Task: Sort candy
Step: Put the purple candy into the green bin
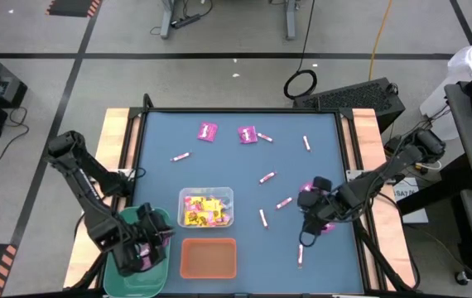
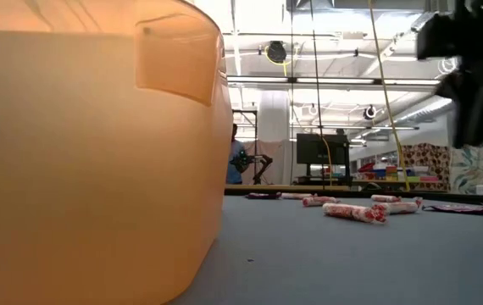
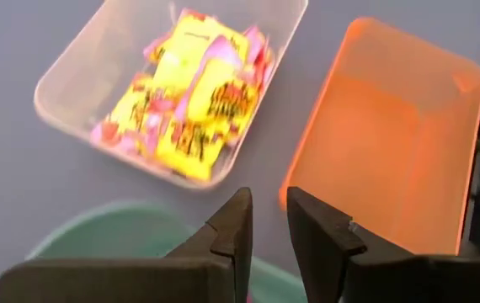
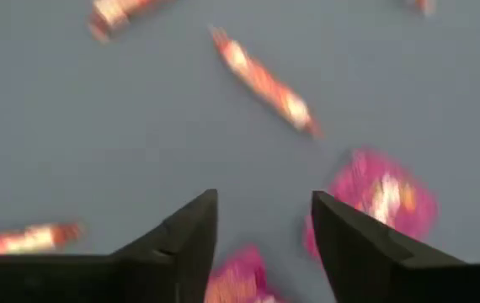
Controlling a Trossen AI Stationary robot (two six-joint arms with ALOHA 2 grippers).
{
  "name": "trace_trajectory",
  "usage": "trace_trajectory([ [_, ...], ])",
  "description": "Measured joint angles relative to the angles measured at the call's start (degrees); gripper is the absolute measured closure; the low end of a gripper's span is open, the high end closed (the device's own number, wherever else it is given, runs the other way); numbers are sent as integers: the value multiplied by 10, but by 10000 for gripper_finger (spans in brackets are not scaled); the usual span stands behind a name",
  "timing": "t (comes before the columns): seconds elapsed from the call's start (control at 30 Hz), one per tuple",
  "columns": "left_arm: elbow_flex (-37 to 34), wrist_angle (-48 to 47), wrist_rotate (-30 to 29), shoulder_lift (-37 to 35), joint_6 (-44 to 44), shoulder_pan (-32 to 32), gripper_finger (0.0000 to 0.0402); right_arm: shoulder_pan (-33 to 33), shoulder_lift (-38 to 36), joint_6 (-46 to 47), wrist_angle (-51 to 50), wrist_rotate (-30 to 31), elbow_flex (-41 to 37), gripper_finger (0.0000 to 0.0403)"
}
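Observation:
Candy lies scattered on the blue table (image 1: 219, 170). Two magenta packets (image 1: 208, 131) lie toward the far edge, and pink-and-white sticks (image 1: 267, 177) are spread across the middle and right. The clear bin (image 1: 207, 207) holds yellow and magenta packets (image 3: 191, 97). My right gripper (image 4: 265, 227) stands open, pointing down over the right part of the table. One magenta packet (image 4: 238, 282) shows below the gap between its fingers, and another (image 4: 381, 200) lies just beside them. My left gripper (image 3: 267, 231) hangs over the green bin (image 1: 137, 261) with a narrow gap and nothing seen between its fingers.
An orange bin (image 1: 209, 258) stands at the near edge, right of the green bin; in the low view the orange bin (image 2: 89, 152) fills the left half. Sticks (image 4: 265, 80) lie just ahead of my right gripper. A keyboard (image 1: 348, 95) sits off to the right of the table's near half.

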Motion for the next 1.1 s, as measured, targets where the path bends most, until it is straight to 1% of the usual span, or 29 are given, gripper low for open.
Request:
trace_trajectory([
  [0.1,0,37,1,0,55,14,320,19,3,48,-55,-10,0,195],
  [0.2,0,76,1,0,118,28,320,38,3,40,-83,9,0,186],
  [0.4,0,139,-23,0,245,71,320,63,7,39,-81,60,0,196],
  [0.57,0,165,-28,0,336,116,320,74,22,62,-72,68,-20,206],
  [0.73,0,170,-34,0,384,152,320,76,24,71,-28,67,-65,212],
  [0.87,0,170,-58,0,414,175,320,73,24,77,7,68,-91,217],
  [1.1,0,171,-60,0,418,213,320,71,24,86,53,68,-127,228],
])
